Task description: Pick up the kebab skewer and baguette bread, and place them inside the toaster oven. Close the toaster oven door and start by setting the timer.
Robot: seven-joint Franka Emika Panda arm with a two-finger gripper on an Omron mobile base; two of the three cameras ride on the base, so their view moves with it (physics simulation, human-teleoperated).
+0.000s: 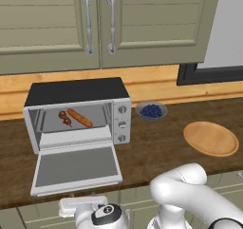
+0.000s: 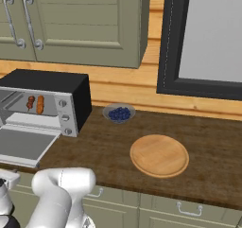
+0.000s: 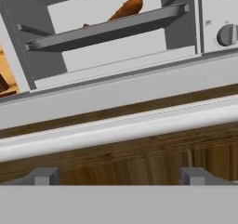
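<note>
The silver bar handle point(image 3: 139, 121) of the dropped grey-glass toaster oven door point(image 1: 76, 166) runs crosswise just above wide-spread gripper point(image 3: 118, 175); orange-brown baguette bread point(image 1: 79, 118) and dark kebab skewer point(image 1: 64, 118) lie inside.

A rendered home kitchen: olive-green panelled wall cupboards point(image 1: 95, 23) with silver handles hang above a dark wooden surface point(image 1: 156, 152) carrying a silver boxy toaster oven point(image 1: 78, 111).
</note>
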